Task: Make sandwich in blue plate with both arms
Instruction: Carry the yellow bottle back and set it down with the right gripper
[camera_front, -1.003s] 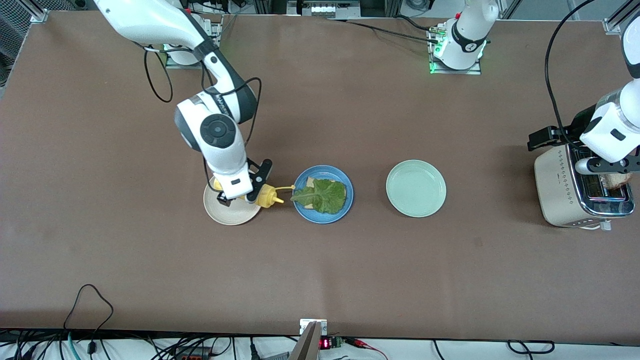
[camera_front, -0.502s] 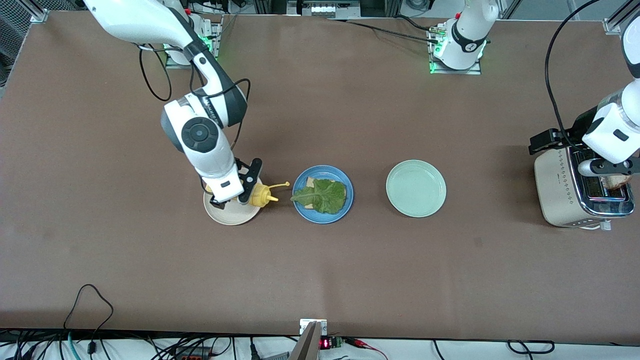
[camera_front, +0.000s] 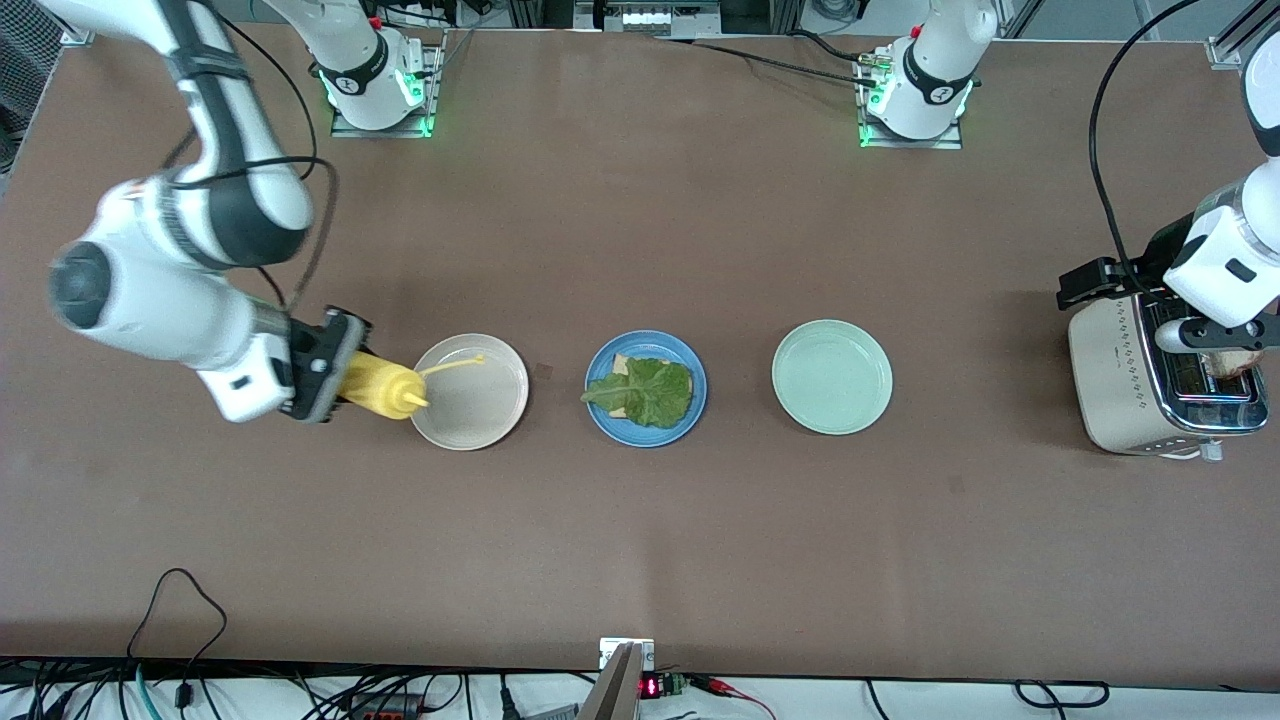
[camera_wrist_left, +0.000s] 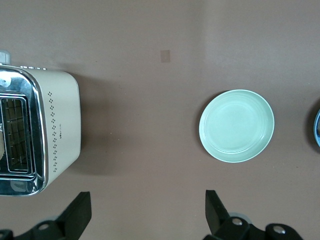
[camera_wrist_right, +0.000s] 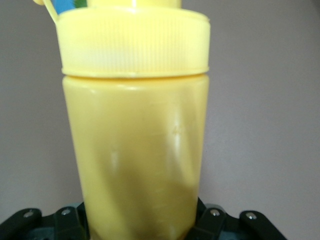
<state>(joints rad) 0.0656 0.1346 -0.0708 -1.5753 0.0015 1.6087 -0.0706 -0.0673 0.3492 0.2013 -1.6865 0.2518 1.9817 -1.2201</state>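
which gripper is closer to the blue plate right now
Right. The right gripper holds a yellow squeeze bottle over the table beside the cream plate, one plate from the blue plate. The left gripper hangs open over the toaster, past the mint plate.

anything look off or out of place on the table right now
Mostly tidy. The right gripper holds a yellow squeeze bottle tipped on its side, nozzle over the cream plate's rim. On the blue plate, lettuce overhangs the bread, with no top slice. The left gripper hangs open beside the toaster.
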